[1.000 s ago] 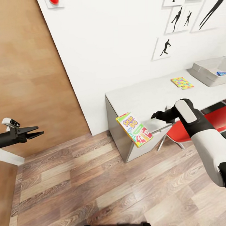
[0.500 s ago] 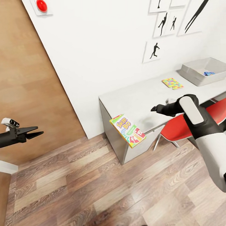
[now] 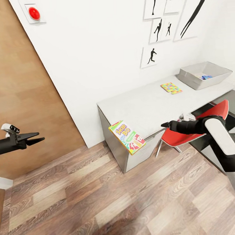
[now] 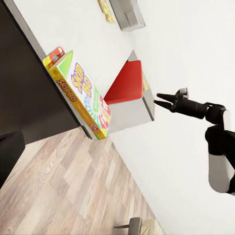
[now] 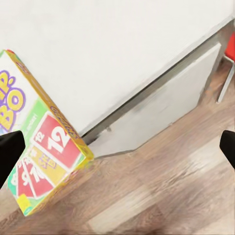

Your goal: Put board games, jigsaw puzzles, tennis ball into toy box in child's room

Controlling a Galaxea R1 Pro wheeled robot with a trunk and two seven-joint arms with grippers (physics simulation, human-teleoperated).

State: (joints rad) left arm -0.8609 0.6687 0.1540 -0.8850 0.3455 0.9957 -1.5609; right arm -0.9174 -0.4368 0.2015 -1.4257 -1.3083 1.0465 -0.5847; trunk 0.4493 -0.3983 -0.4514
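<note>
At table's (image 3: 144,103) front left corner, SKIP-BO box (image 3: 127,137) tilted, apart from right gripper (image 3: 164,124), whose fingers were spread with nothing between. Left gripper (image 3: 40,138) over wood floor (image 3: 100,199), fingers spread wide, empty. Puzzle (image 3: 171,88) and toy box (image 3: 204,75) near table's far right end.

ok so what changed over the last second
The camera turned, so the whole view slid. Against the table, the right gripper drew back from the SKIP-BO box with jaws open, and its forearm dropped lower. The box kept its tilted place at the table's front edge. The left gripper, jigsaw puzzle and toy box stayed put.
</note>
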